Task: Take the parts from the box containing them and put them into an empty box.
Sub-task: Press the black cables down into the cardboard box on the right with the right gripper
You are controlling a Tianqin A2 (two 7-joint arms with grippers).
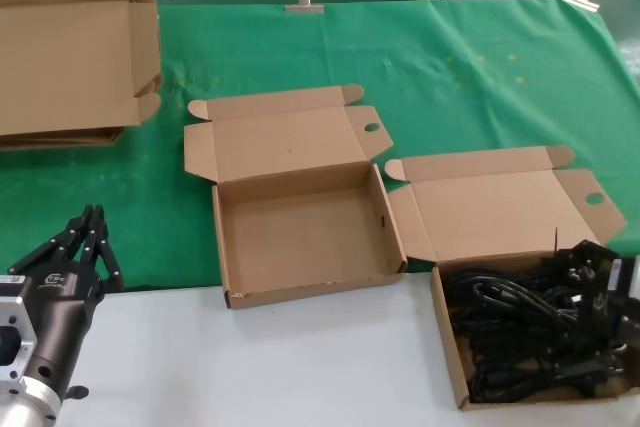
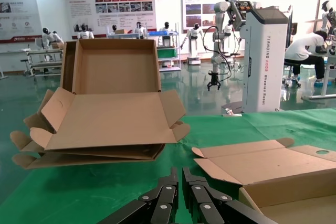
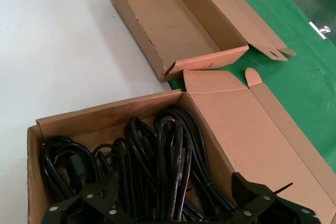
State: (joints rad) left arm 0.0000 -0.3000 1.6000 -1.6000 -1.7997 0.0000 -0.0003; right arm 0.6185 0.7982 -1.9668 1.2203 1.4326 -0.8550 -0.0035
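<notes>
**What the frames cut off or hide**

In the head view the full box [image 1: 455,372] runs off the lower right corner, and the right gripper [image 1: 600,282] hides the cords [image 1: 510,322] there. The stacked open boxes are clipped at the upper left edge. In the right wrist view, the bottom edge cuts the gripper's fingers [image 3: 94,203] and the cords' lower loops.

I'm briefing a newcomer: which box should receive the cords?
On the green cloth lie two open mailer boxes. The empty box is the one toward the robot's left; the box of cords to its right holds black cords.
</notes>
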